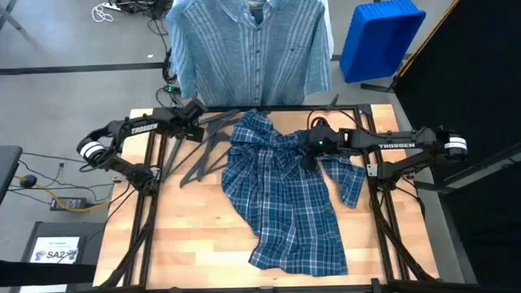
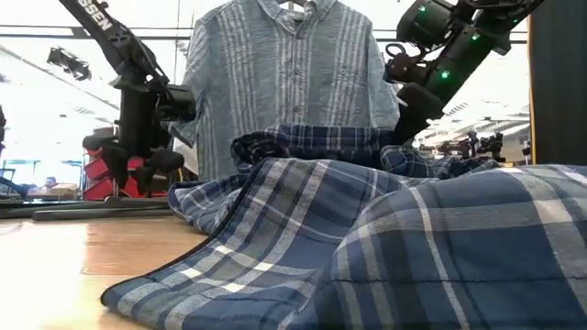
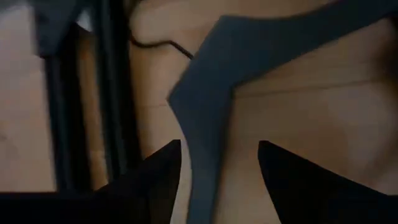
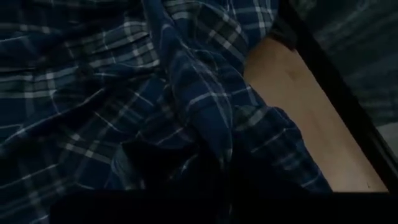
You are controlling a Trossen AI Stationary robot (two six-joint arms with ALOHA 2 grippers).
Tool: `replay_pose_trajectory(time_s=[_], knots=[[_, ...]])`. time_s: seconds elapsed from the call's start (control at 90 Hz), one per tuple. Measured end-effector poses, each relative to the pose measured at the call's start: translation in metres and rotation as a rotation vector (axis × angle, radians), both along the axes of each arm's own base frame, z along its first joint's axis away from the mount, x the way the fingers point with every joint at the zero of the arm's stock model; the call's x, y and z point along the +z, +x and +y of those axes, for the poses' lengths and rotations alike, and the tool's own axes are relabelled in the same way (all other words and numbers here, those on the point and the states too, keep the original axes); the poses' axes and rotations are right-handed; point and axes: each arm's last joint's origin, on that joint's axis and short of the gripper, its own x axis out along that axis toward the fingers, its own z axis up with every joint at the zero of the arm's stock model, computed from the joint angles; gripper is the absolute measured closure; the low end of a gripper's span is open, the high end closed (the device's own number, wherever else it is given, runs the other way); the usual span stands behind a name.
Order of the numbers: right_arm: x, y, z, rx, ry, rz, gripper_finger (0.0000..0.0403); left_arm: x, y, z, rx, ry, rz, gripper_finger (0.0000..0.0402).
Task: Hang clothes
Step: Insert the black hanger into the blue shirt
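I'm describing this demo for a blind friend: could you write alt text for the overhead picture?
A dark blue plaid shirt lies crumpled on a wooden table, with the right claw at its collar end. The left claw is at dark grey hangers lying beside the shirt. Beyond the table's far edge hangs a light blue striped shirt.

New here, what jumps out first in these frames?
The plaid shirt sprawled crumpled across the table's middle, with the right gripper down in the fabric near its collar end. Behind the table's far edge a striped shirt already hangs. At far left, the left gripper is open around a dark hanger lying on the table.
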Motion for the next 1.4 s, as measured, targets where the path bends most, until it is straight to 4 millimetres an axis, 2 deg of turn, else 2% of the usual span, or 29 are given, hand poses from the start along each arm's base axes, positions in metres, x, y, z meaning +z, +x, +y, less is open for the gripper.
replay_pose_trajectory(time_s=[0.2, 0.378, 0.844, 1.2, 1.4], knots=[[0.000, 0.000, 0.000, 0.006, -0.004, 0.003, 0.0403, -0.003, -0.009, 0.012, 0.009, -0.036, -0.060, 0.0207], [0.000, 0.000, 0.000, 0.019, 0.005, 0.001, 0.0403, -0.004, -0.011, 0.013, 0.017, -0.047, -0.060, 0.0203], [0.001, 0.002, 0.001, 0.035, 0.013, -0.024, 0.0403, -0.007, -0.010, 0.014, 0.085, -0.061, -0.076, 0.0136], [0.001, 0.003, 0.002, 0.065, 0.031, -0.028, 0.0403, -0.021, 0.000, 0.030, 0.188, -0.194, 0.037, 0.0142], [0.001, 0.003, 0.002, 0.088, 0.032, -0.026, 0.0403, -0.033, 0.003, 0.038, 0.198, -0.296, 0.006, 0.0143]])
